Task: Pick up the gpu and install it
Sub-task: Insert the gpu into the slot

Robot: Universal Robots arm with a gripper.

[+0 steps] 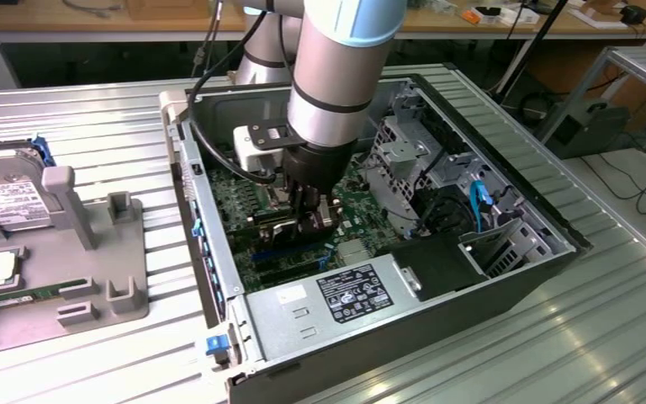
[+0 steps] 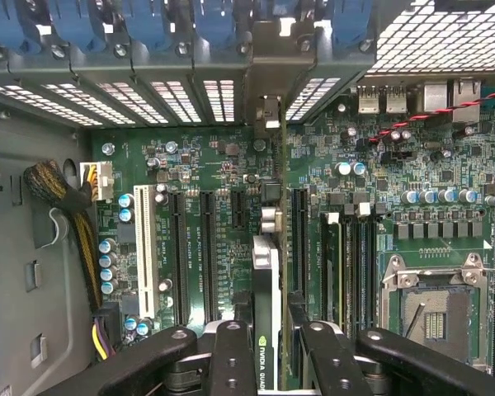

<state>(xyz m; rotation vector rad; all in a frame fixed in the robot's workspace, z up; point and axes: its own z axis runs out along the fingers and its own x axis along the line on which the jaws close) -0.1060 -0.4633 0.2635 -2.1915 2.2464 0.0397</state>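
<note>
Gripper: the gripper (image 2: 268,363) is clamped on the gpu (image 2: 266,305); the card is held edge-on between the fingers (image 2: 231,359)
Gpu position: it is held inside the computer case (image 1: 503,278), above the motherboard (image 2: 223,165); its bracket end is pointed toward the rear slot covers (image 2: 190,99)
Step in hand: installation, judged; the card is not yet seated in an expansion slot (image 2: 299,239)
Next move: exact alignment with the slot is called for, then straight, even pressing

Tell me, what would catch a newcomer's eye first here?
A big grey robot arm plunges into an open computer case lying on a ribbed metal table. Its fingers clamp a thin gpu edge-on over the green motherboard. A hard drive sits at the exterior view's left.
</note>
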